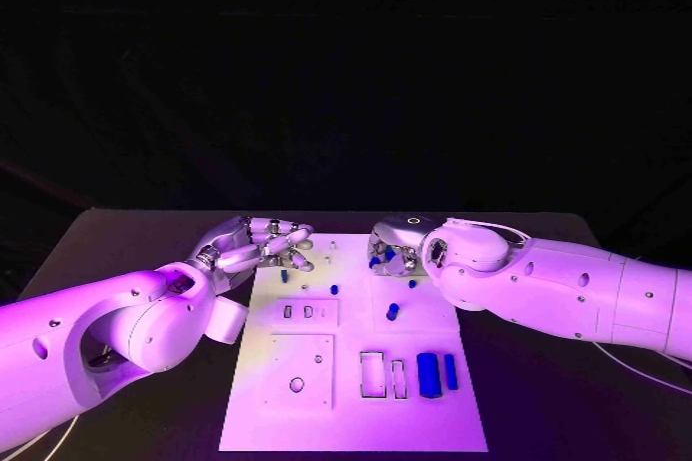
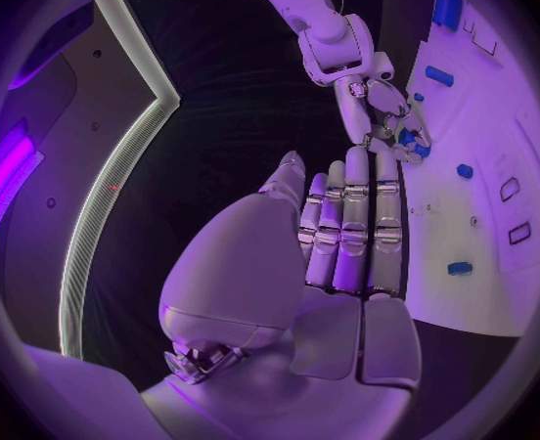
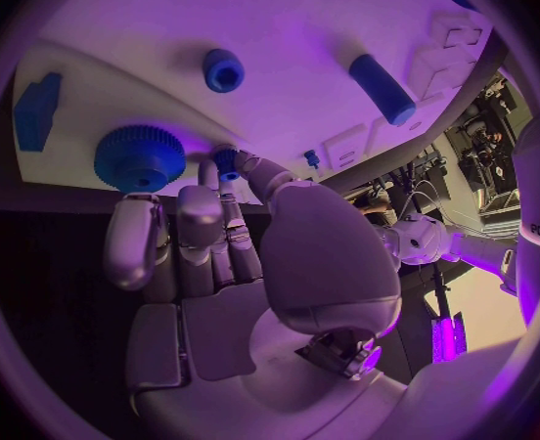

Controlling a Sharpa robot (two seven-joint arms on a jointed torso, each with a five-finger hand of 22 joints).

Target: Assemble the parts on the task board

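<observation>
While pinching, right fingers [image 3: 236, 171] hold small gear.

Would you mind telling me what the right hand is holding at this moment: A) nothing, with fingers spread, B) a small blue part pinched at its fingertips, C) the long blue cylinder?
B: the right hand pinches a small blue part at its fingertips.
</observation>
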